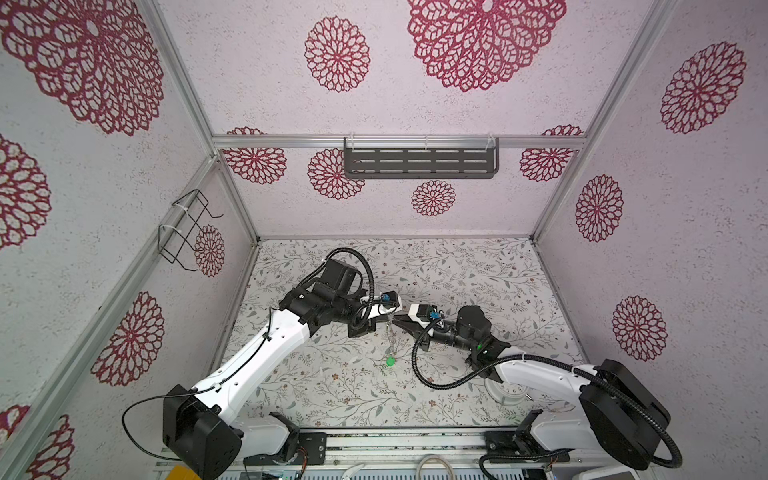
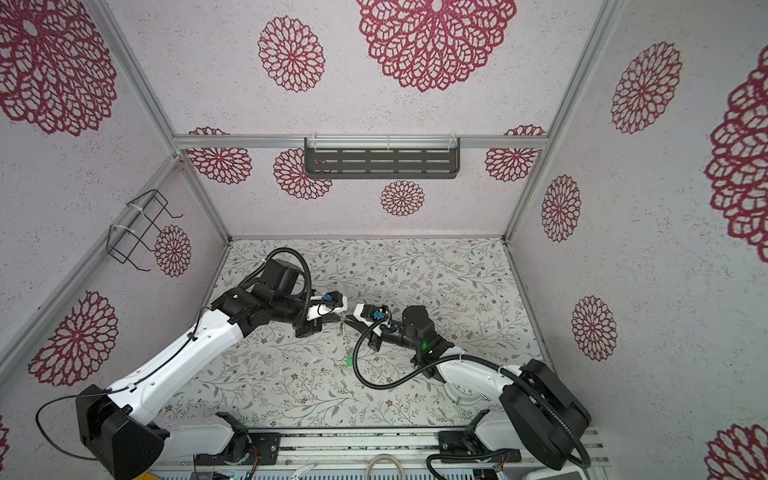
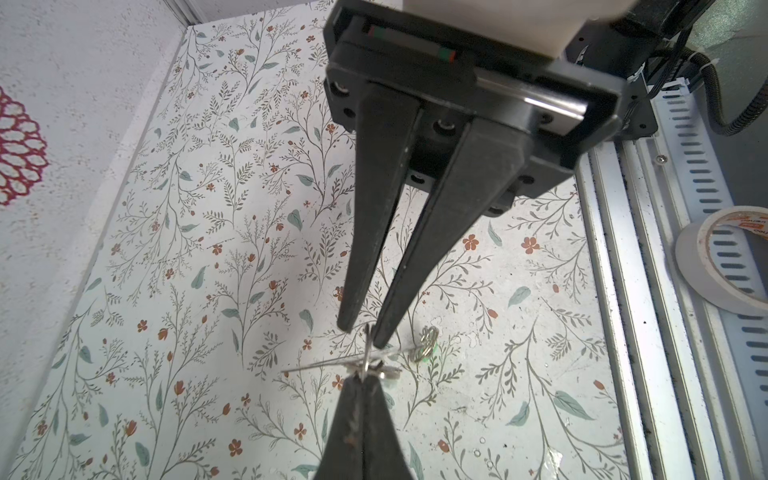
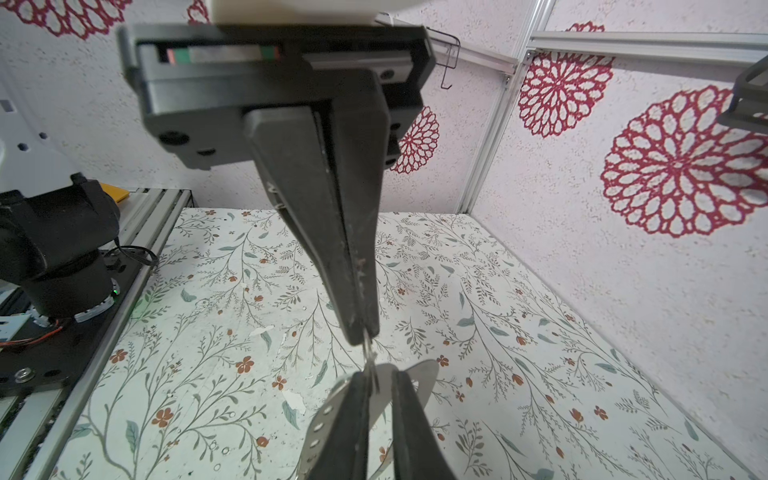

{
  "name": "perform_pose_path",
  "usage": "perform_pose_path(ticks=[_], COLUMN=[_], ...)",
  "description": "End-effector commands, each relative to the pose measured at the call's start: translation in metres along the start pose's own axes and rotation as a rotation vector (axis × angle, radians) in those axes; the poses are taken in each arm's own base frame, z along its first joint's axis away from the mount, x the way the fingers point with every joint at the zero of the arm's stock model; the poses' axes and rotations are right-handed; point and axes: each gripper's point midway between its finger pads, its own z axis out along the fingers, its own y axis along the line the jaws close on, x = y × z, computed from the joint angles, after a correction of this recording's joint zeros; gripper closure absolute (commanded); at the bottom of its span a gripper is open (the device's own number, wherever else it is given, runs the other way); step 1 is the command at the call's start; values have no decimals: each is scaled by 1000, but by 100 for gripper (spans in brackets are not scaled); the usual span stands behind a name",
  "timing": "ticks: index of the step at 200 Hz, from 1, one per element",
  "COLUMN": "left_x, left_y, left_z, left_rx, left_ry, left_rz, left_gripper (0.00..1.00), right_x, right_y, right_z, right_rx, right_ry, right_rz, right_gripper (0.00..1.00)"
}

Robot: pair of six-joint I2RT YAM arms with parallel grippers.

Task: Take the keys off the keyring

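Both grippers meet above the middle of the floral table. My left gripper (image 1: 386, 319) (image 3: 365, 380) is shut on a thin metal edge of the keyring (image 1: 389, 334) (image 3: 368, 359). The keyring's flat grey loop (image 4: 419, 374) hangs below. A key with a green tag (image 1: 390, 361) (image 2: 348, 361) (image 3: 432, 351) dangles from it. My right gripper (image 1: 397, 319) (image 4: 380, 376) faces the left one tip to tip. Its fingers (image 3: 384, 332) straddle the same thin edge with a narrow gap still showing. The pale-tagged key cannot be made out.
A round white clock (image 1: 505, 392) lies partly under the right arm near the front right. A tape roll (image 3: 706, 257) rests on the front rail. A dark shelf (image 1: 419, 162) hangs on the back wall and a wire rack (image 1: 187, 228) on the left wall.
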Motion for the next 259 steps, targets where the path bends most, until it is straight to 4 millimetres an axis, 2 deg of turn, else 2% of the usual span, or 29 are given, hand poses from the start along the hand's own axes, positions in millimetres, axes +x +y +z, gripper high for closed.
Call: perform_pose_path(ticks=[1, 34, 67, 78, 87, 91, 97, 114, 136, 191, 223, 259], left_x=[-12, -13, -11, -8, -5, -4, -2, 3, 9, 17, 20, 14], left_y=[2, 2, 3, 9, 15, 19, 24, 38, 46, 43, 36, 27], left_z=[-1, -1, 0, -1, -5, -7, -11, -24, -31, -14, -3, 10], left_rx=[0, 4, -5, -31, -61, -78, -103, -185, -249, -244, -205, -169], left_ry=[-30, -33, -28, -20, -19, -25, -38, -98, -164, -273, -290, -318], left_rz=[44, 49, 41, 20, -4, -15, -33, -81, -142, -291, -321, -321], left_gripper=[100, 100, 100, 77, 70, 62, 59, 57, 54, 55, 55, 55], right_x=[-27, -26, -28, -28, -27, -27, -26, -28, -28, -33, -33, -35], right_y=[-2, 0, -2, -4, -7, -9, -11, -14, -21, -32, -32, -27], right_z=[3, 4, 3, 3, 2, 2, 2, 1, 2, 2, 4, 6], right_rx=[-6, -20, -13, 3, 28, 43, 59, 98, 160, 301, 298, 272], right_ry=[-82, -82, -85, -86, -81, -79, -74, -77, -60, -57, -65, -75], right_rz=[-22, -13, 2, 11, 25, 34, 44, 52, 79, 92, 125, 150], right_gripper=[89, 91, 100, 100, 100, 100, 100, 100, 100, 100, 100, 100])
